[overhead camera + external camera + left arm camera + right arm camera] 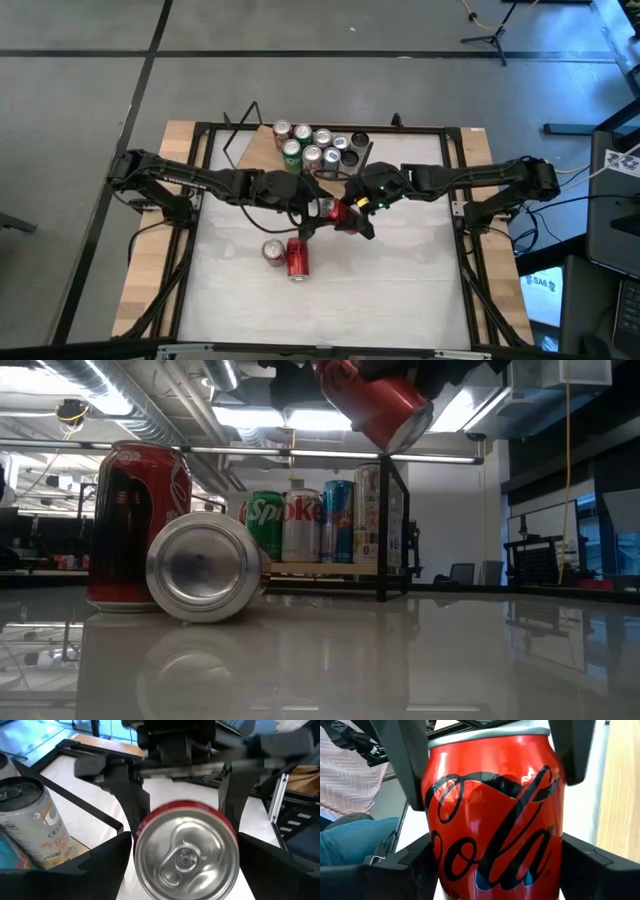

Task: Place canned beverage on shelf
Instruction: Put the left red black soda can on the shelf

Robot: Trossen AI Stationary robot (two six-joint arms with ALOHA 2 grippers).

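Note:
A red cola can (344, 212) hangs in the air over the middle of the table, between my two grippers. My left gripper (185, 845) reaches in from the table's left and faces the can's pull-tab top (184, 857). My right gripper (495, 852) comes from the table's right, with the can's printed side (495, 820) before it. The low view shows the can (375, 400) tilted, high above the tabletop. At the far edge stands the shelf (262, 150), holding several upright cans (320, 145). My left gripper has the can's side wall just behind the top rim (431, 785) between its two fingers (402, 765). They run along the can from its top end. The can is lifted clear and tilted. My right gripper pinches the can's body toward its bottom end (440, 862) between its two fingers (405, 867), one on each side. It comes from the table's right, slanting down. The can is clear of the table.
On the near left of the table a can lies on its side (274, 250), its end facing the low camera (205, 568). A red can (135, 525) stands upright beside it. The table's black frame (200, 130) rings the top. A seated person (350, 780) shows beyond the table.

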